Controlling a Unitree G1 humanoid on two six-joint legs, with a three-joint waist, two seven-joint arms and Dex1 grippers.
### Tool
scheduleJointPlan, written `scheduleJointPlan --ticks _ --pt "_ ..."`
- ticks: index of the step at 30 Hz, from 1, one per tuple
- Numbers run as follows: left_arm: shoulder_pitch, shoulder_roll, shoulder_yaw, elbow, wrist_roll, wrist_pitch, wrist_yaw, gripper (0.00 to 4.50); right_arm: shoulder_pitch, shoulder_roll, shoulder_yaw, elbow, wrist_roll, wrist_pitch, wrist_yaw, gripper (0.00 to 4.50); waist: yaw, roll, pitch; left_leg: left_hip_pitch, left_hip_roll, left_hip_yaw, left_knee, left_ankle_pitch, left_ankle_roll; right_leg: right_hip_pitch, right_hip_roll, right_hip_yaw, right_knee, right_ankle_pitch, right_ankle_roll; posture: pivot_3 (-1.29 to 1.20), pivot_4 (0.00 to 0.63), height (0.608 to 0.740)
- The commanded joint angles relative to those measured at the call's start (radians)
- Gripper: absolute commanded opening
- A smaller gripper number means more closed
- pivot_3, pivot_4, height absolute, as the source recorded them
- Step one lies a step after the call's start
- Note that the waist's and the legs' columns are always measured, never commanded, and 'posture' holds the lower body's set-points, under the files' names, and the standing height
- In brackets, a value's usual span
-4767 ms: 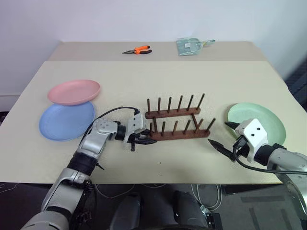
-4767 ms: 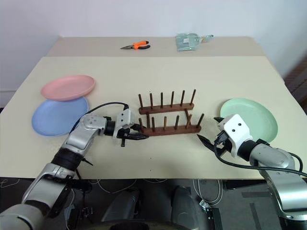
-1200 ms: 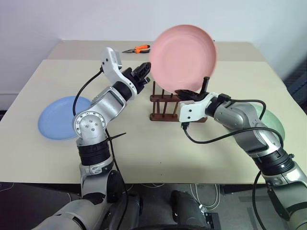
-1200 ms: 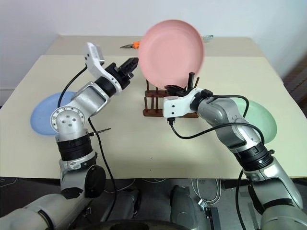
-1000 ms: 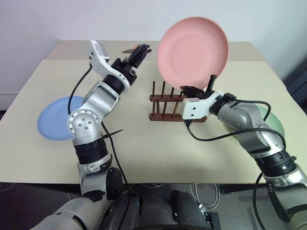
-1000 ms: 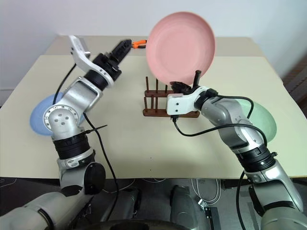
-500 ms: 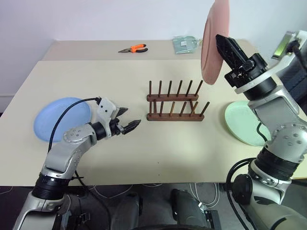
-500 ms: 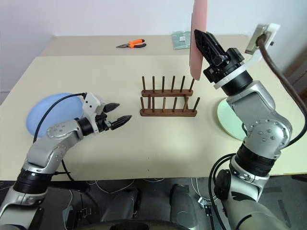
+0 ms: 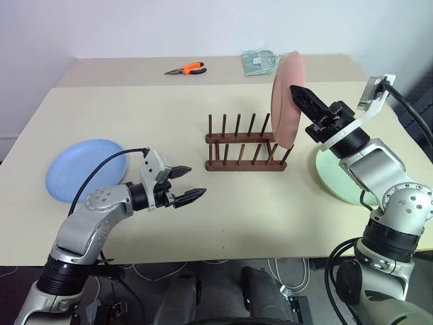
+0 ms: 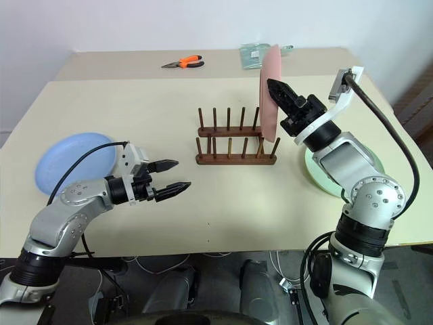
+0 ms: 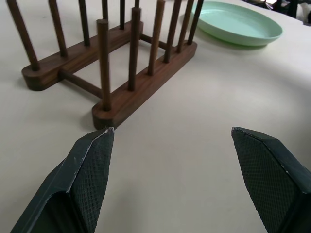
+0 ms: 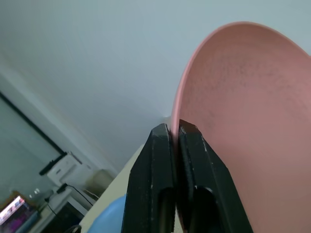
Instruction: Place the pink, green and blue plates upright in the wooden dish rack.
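The pink plate is held on edge in the air above the right end of the wooden dish rack. My right gripper is shut on the plate's rim; in the right wrist view both fingers pinch the pink plate. The blue plate lies flat at the left. The green plate lies flat at the right, partly behind my right arm. My left gripper hovers open and empty in front of the rack's left end.
Orange-handled pliers and a clear packet lie on the far table. Open tabletop stretches between the rack and the front edge.
My right gripper has brought the pink plate down from high above the table toward the rack's right end. The left gripper is now open wider near the rack's left end.
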State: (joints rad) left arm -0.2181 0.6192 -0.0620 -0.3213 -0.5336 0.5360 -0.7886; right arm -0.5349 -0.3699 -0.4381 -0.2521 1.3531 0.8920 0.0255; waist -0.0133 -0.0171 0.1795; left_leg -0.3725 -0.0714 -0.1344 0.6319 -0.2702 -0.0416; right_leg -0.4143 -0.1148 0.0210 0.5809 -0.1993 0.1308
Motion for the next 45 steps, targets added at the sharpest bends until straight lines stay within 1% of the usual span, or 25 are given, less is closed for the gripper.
scheduleJointPlan --ticks 1,3,4,6,10,12,14,16,18,19,21,24,27,31,32,34,37,39,41,42,45 --pt "-0.013 -0.01 -0.008 -0.053 -0.007 0.007 -0.009 4.02 -0.027 -0.034 0.014 -0.001 -0.027 -0.029 0.017 1.82 0.0 0.0 0.0 0.0 0.0 0.0 0.0 0.0 0.0 0.0 0.0 0.0 0.0 0.0 0.0 0.0 0.15 0.74" --pt "-0.016 -0.024 -0.017 -0.063 -0.006 0.016 -0.003 4.02 -0.026 -0.08 0.039 -0.013 -0.117 -0.054 0.04 2.79 0.0 0.0 0.0 0.0 0.0 0.0 0.0 0.0 0.0 0.0 0.0 0.0 0.0 0.0 0.0 0.0 0.15 0.74" --pt "-0.019 -0.035 -0.025 -0.067 -0.008 0.021 -0.002 4.02 -0.019 -0.122 0.05 -0.031 -0.176 -0.075 0.069 3.31 0.002 0.0 0.0 0.0 0.0 0.0 0.0 0.0 0.0 0.0 0.0 0.0 0.0 0.0 0.0 0.0 0.15 0.74" --pt "-0.023 -0.051 -0.041 -0.075 -0.004 0.027 -0.001 4.02 -0.003 -0.185 0.054 -0.054 -0.246 -0.106 0.119 3.31 0.004 0.0 0.0 -0.001 0.0 0.0 0.0 0.0 0.0 0.0 0.0 0.0 0.0 0.0 0.0 0.0 0.15 0.74" --pt "-0.036 -0.083 -0.089 -0.077 0.01 0.028 -0.005 4.02 0.078 -0.293 -0.061 -0.069 -0.302 -0.161 0.176 3.31 0.007 0.0 0.0 -0.001 0.0 0.0 0.0 0.0 0.0 0.001 0.0 0.0 -0.002 0.0 0.001 0.0 0.15 0.74" --pt "-0.044 -0.093 -0.112 -0.069 0.019 0.022 -0.013 4.02 0.166 -0.342 -0.12 -0.073 -0.331 -0.162 0.203 3.31 0.01 0.0 0.0 -0.001 0.0 0.0 0.001 0.0 0.0 0.002 0.0 0.0 -0.002 -0.001 0.001 0.0 0.15 0.74" --pt "-0.057 -0.102 -0.136 -0.054 0.031 0.013 -0.026 4.02 0.296 -0.399 -0.136 -0.096 -0.405 -0.162 0.253 3.31 0.017 0.0 0.0 0.0 0.0 0.001 0.001 0.0 0.001 0.003 -0.001 0.0 -0.003 -0.001 0.001 0.0 0.15 0.74" --pt "-0.068 -0.108 -0.157 -0.037 0.044 0.002 -0.045 4.02 0.459 -0.464 -0.071 -0.146 -0.529 -0.192 0.336 3.31 0.023 0.0 0.0 0.0 0.0 0.001 0.001 0.0 0.001 0.003 -0.001 0.0 -0.003 -0.001 0.001 0.0 0.15 0.74" --pt "-0.077 -0.111 -0.173 -0.024 0.059 -0.009 -0.062 4.02 0.57 -0.516 0.035 -0.176 -0.666 -0.243 0.385 3.31 0.02 0.001 -0.001 0.0 0.0 0.002 0.001 0.0 0.001 0.003 -0.001 0.0 -0.003 -0.001 0.001 0.0 0.15 0.74" --pt "-0.082 -0.112 -0.18 -0.018 0.067 -0.014 -0.069 4.02 0.601 -0.534 0.09 -0.181 -0.73 -0.265 0.395 3.31 0.017 0.002 -0.001 0.001 0.0 0.003 0.001 0.0 0.001 0.003 -0.001 0.0 -0.002 -0.003 0.004 0.0 0.15 0.74" --pt "-0.094 -0.115 -0.191 -0.004 0.083 -0.024 -0.084 4.02 0.635 -0.554 0.202 -0.149 -0.87 -0.317 0.395 3.31 0.008 0.002 -0.001 0.001 0.0 0.005 0.001 0.0 0.001 0.003 -0.001 0.001 -0.002 -0.003 0.004 0.0 0.15 0.74" --pt "-0.11 -0.125 -0.195 0.011 0.095 -0.031 -0.092 4.02 0.604 -0.548 0.304 -0.048 -1.024 -0.339 0.353 3.31 0.004 0.002 -0.001 0.001 0.0 0.004 0.002 0.0 0.001 0.003 -0.001 0.001 -0.002 -0.003 0.004 0.0 0.15 0.74" --pt "-0.113 -0.127 -0.189 0.011 0.098 -0.03 -0.097 4.02 0.565 -0.528 0.346 0.051 -1.119 -0.358 0.329 2.5 0.005 0.002 -0.001 0.0 0.0 0.004 0.002 0.0 0.001 0.003 -0.002 0.001 -0.003 -0.003 0.004 0.0 0.15 0.74" --pt "-0.104 -0.122 -0.183 0.007 0.104 -0.034 -0.098 4.02 0.539 -0.509 0.328 0.085 -1.157 -0.373 0.339 0.47 0.015 0.001 -0.001 0.0 -0.001 0.003 0.002 0.0 0.001 0.003 -0.002 0.001 -0.003 -0.003 0.004 0.0 0.15 0.74" --pt "-0.101 -0.121 -0.182 0.006 0.107 -0.035 -0.098 4.02 0.534 -0.504 0.32 0.088 -1.164 -0.378 0.34 0.03 0.019 0.001 -0.001 0.0 -0.001 0.003 0.002 0.0 0.001 0.003 -0.002 0.001 -0.003 -0.003 0.004 0.0 0.15 0.74" --pt "-0.098 -0.121 -0.182 0.005 0.112 -0.037 -0.097 4.02 0.524 -0.493 0.301 0.087 -1.169 -0.382 0.345 0.03 0.023 0.001 -0.001 0.0 -0.001 0.003 0.003 0.0 0.001 0.004 -0.002 0.001 -0.003 -0.003 0.004 0.0 0.15 0.74" --pt "-0.092 -0.12 -0.176 0.0 0.118 -0.038 -0.09 4.02 0.476 -0.461 0.203 0.044 -1.123 -0.416 0.344 0.03 0.024 0.001 -0.001 0.0 0.0 0.003 0.003 0.0 0.001 0.004 -0.002 0.0 -0.003 -0.003 0.004 0.0 0.15 0.74" --pt "-0.09 -0.119 -0.168 0.003 0.119 -0.04 -0.084 4.02 0.396 -0.426 0.118 0.004 -1.067 -0.455 0.337 0.03 0.022 0.002 -0.001 0.0 0.0 0.004 0.003 0.0 0.001 0.004 -0.002 0.001 -0.002 -0.003 0.005 0.0 0.15 0.74" --pt "-0.09 -0.115 -0.16 0.013 0.125 -0.048 -0.079 4.02 0.293 -0.401 0.048 -0.037 -0.995 -0.451 0.328 0.03 0.017 0.005 0.0 0.0 0.0 0.004 0.003 0.0 0.001 0.003 -0.002 0.001 -0.002 -0.003 0.004 0.0 0.15 0.74" --pt "-0.09 -0.113 -0.154 0.022 0.132 -0.057 -0.075 4.02 0.225 -0.389 0.016 -0.061 -0.942 -0.434 0.324 0.03 0.017 0.006 0.0 0.001 0.0 0.004 0.003 0.0 0.001 0.003 -0.002 0.001 -0.002 -0.003 0.005 0.0 0.15 0.74" --pt "-0.099 -0.115 -0.126 0.062 0.152 -0.085 -0.053 4.02 0.012 -0.335 -0.046 -0.139 -0.681 -0.313 0.29 0.03 0.017 0.006 0.0 0.001 0.0 0.002 0.002 0.0 0.001 0.003 -0.001 0.0 -0.001 -0.003 0.004 0.0 0.15 0.74"
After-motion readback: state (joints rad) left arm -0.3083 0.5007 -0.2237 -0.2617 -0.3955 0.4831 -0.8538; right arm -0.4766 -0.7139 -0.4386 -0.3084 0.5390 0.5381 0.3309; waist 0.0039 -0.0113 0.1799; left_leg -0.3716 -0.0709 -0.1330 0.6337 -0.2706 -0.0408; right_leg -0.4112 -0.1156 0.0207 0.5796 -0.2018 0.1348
